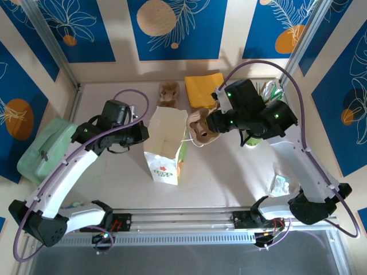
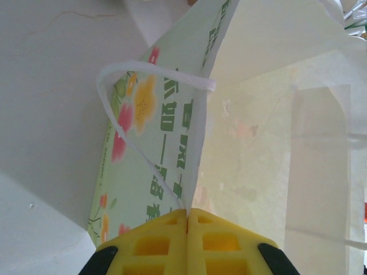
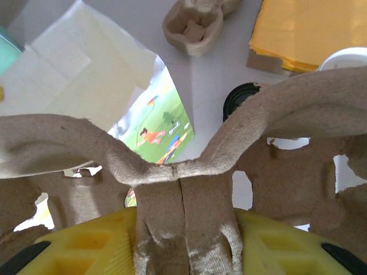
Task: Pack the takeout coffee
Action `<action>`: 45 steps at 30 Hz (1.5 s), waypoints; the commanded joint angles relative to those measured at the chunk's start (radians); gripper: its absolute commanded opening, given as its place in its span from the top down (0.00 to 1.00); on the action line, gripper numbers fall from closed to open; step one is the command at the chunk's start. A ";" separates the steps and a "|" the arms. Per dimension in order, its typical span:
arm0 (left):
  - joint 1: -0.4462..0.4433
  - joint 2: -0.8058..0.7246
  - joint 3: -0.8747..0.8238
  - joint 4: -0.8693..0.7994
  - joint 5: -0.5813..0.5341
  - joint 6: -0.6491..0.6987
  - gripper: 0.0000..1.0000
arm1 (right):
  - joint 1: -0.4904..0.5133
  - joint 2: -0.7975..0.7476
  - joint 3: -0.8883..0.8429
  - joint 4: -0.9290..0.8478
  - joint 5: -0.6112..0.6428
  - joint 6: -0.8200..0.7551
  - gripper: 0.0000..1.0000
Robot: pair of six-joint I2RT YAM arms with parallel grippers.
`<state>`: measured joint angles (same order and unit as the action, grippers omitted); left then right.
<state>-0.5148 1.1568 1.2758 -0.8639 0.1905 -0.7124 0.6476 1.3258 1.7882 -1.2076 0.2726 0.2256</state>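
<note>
- Holding the bag (image 1: 166,146) by its rim with my left claw (image 2: 187,213), pads together on the paper edge just by the handle (image 2: 143,69). My right claw (image 3: 182,215) is clamped on the middle ridge of the carrier (image 3: 298,112), up beside the bag's mouth
- And the coffee?
- On the tabletop (image 1: 229,172), I think. I'm taking a greenish cup for the coffee (image 1: 250,141); it's mostly hidden under my right arm, well apart from the bag. By my reading it isn't in the carrier yet
- What worries you?
- Three things. The carrier looks about as wide as the mouth, so if I lower it tilted, a corner could catch the rim and fold the wall in. My left grip is on thin paper only, and a downward push from the carrier could tear it or drag the bag over. The pulp ridge is also soft, so the carrier may swing in the claw
- Anything near the cup?
- My right arm passes over it, and a careless sweep back could knock it over
</note>
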 commanded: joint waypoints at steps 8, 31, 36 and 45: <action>-0.058 -0.029 -0.042 0.096 0.004 -0.045 0.99 | 0.009 0.060 0.153 -0.017 -0.087 -0.088 0.58; -0.057 -0.318 -0.084 0.020 -0.338 0.072 0.58 | 0.233 0.356 0.361 -0.056 0.232 -0.336 0.58; -0.058 -0.374 -0.109 0.023 -0.363 0.094 0.58 | 0.277 0.416 0.381 -0.079 0.319 -0.398 0.58; -0.057 -0.432 -0.121 0.022 -0.399 0.104 0.58 | 0.372 0.466 0.374 -0.081 0.423 -0.476 0.58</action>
<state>-0.5663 0.7452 1.1629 -0.8375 -0.1761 -0.6270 1.0058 1.7798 2.1399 -1.2701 0.6411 -0.2134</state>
